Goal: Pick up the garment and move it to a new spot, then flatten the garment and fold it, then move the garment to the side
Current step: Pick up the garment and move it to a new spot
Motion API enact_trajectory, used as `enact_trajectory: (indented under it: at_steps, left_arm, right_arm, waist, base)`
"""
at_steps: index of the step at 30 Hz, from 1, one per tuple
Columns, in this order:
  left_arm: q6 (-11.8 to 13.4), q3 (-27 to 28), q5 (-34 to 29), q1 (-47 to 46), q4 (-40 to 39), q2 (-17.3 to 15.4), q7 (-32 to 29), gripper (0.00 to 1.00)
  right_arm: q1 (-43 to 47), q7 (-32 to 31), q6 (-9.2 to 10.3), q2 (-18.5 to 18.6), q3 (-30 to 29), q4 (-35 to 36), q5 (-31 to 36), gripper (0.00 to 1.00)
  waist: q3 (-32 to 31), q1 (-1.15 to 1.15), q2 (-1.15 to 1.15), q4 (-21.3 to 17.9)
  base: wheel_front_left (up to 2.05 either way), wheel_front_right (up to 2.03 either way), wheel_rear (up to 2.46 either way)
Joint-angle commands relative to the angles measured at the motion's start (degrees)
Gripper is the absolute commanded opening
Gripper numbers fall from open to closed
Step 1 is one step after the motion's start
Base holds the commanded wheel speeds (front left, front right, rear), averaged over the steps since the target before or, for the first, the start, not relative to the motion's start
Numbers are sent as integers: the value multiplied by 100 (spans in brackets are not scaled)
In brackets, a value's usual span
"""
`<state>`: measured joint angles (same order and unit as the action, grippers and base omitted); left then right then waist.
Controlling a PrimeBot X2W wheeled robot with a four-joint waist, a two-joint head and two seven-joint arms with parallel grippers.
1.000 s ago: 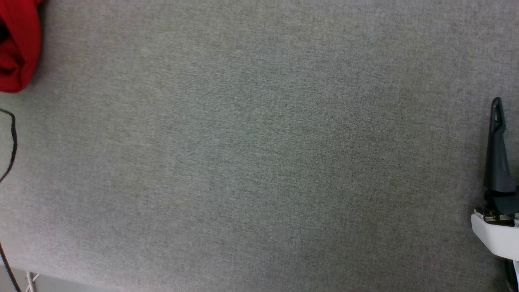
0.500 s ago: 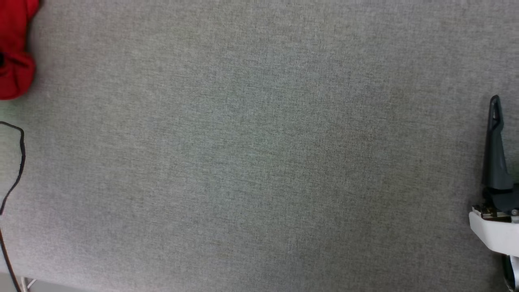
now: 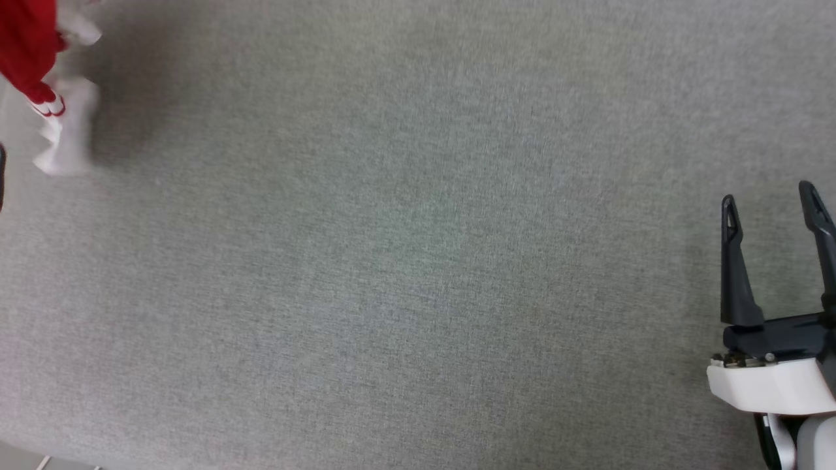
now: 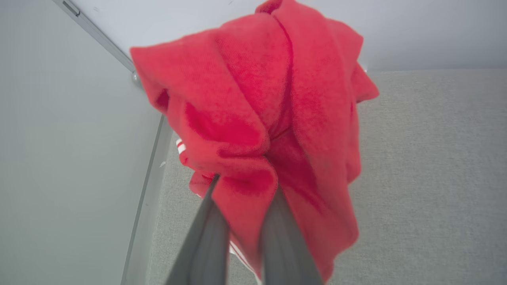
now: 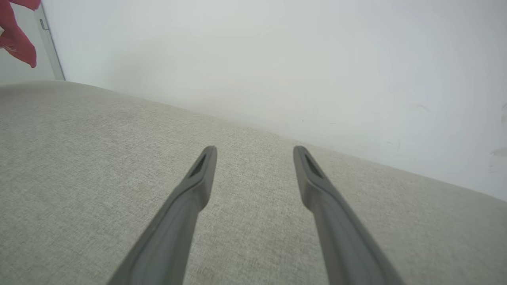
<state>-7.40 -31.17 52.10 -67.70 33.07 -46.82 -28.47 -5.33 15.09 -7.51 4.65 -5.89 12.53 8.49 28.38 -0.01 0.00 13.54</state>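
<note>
Garment [image 4: 277,118] red, bunched, in L pincer [image 4: 245,186]

Soft knit cloth garment [image 4: 257,99], matt woven fabric table cover [image 3: 418,261], right gripper [image 3: 767,194] matt, perhaps plastic

Your surface [image 3: 418,261]: flat grey woven fabric, no wrinkles. Its far edge meets a pale wall [image 5: 277,59], and its near edge shows at the head view's lower left. The garment [image 3: 29,52] hangs at upper left with its white sleeve blurred, so you cannot tell whether it touches.
</note>
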Motion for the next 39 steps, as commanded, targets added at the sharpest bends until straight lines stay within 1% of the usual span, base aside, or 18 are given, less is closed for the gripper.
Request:
enact_trajectory:
  at_steps: [1,3,7,11,13,17,21,28,33,39]
  left_arm:
    - [0,-37,-22,-87,-46,-23,27,0]
    - [0,-241,-83,-227,-276,-39,36,0]
    - [1,-608,-150,-494,-725,64,-26,0]
    - [1,-975,-215,-729,-1093,217,-103,0]
    - [1,-1199,-342,-851,-1248,256,-133,0]
    - [1,-1569,-405,-1008,-1505,510,-154,0]
    - [1,-1916,-385,-1039,-1733,837,-96,0]
    - [1,-2584,-264,-707,-1990,1435,106,0]
    - [1,-3199,-231,-247,-1982,1833,389,0]
    - [1,-3906,-122,485,-1772,2329,777,0]
  right_arm:
    - [58,12,4,-37,13,-21,-45,100]
    - [77,11,4,-69,44,-81,-74,100]
    - [116,12,4,-129,55,-159,-139,100]
    - [167,12,3,-170,79,-225,-201,100]
    - [181,12,4,-178,73,-246,-244,100]
    - [194,12,4,-184,44,-291,-419,100]
    - [158,11,4,-185,31,-313,-549,100]
    - [109,12,4,-184,11,-354,-725,100]
    - [94,12,3,-185,7,-377,-781,100]
    - [103,12,3,-185,22,-417,-805,100]
  waist:
    - [-302,1,0,-16]
    - [-481,1,0,-57]
    - [-762,1,0,-187]
    - [-982,1,0,-428]
    - [-1067,1,0,-586]
    - [-1169,1,0,-902]
    - [-1183,1,0,-1209]
    - [-1109,1,0,-1651]
    - [-1045,1,0,-1838]
    - [-1005,1,0,-1929]
  base:
    - [0,0,0]
    - [0,0,0]
    - [0,0,0]
    - [0,0,0]
    - [0,0,0]
    - [0,0,0]
    - [0,0,0]
    - [0,0,0]
    - [0,0,0]
    - [0,0,0]
